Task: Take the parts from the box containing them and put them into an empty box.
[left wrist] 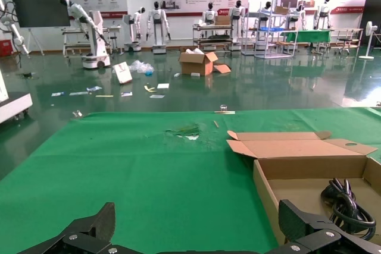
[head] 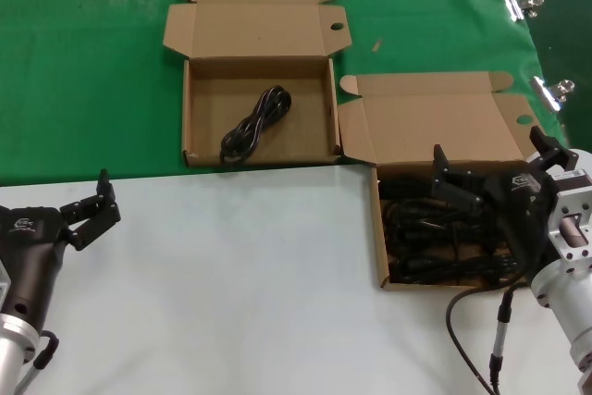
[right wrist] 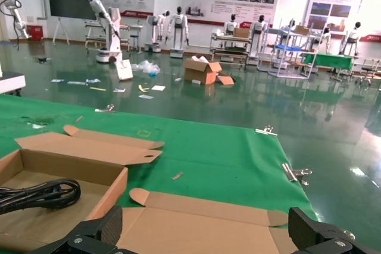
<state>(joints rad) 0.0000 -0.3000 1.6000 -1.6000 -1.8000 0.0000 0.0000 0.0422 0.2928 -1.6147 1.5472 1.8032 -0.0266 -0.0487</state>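
Note:
The box containing the parts (head: 378,228) sits at the right, lid flap open, with several black coiled cables (head: 425,238) inside. My right gripper (head: 490,162) is open and empty, just above these cables; its wrist view shows the open fingers (right wrist: 100,225) over that box's lid flap (right wrist: 196,224). The other box (head: 190,108) lies farther back and left, and holds one coiled cable (head: 256,124), also seen in the left wrist view (left wrist: 348,201) and in the right wrist view (right wrist: 36,196). My left gripper (head: 97,208) is open and empty at the near left.
The farther box lies on a green cloth (head: 83,90) behind the white tabletop (head: 231,275). Metal binder clips (head: 523,4) hold the cloth at the right edge. My own thick black cable (head: 472,330) hangs near the right arm.

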